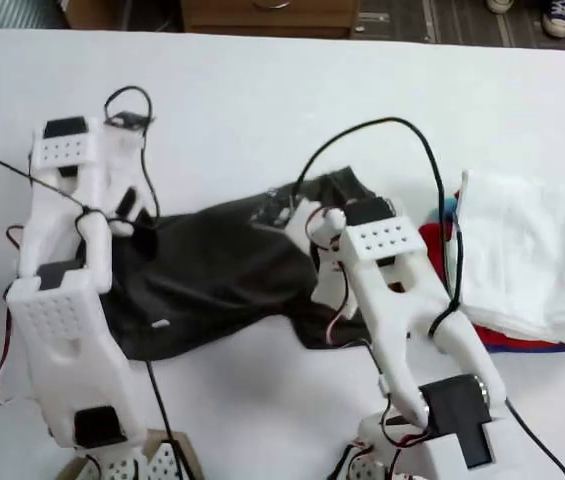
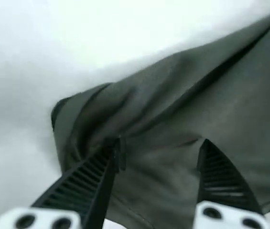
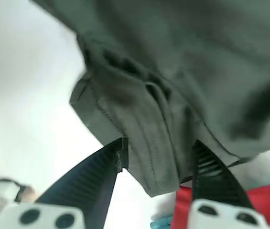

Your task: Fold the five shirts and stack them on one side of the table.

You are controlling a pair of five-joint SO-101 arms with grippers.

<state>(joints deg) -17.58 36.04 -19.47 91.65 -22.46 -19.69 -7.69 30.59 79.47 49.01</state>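
Observation:
A dark grey shirt lies crumpled across the middle of the white table. My left gripper sits at the shirt's left end; its wrist view shows the open gripper straddling the shirt, its black fingers spread over the cloth. My right gripper is at the shirt's far right end. It is also open around a seamed hem of the shirt. At the right edge a folded white shirt tops a stack with a red shirt beneath.
A blue layer peeks out under the stack. Black cables arc over the table above the right arm. The table's far half is bare white surface. A wooden cabinet stands beyond the far edge.

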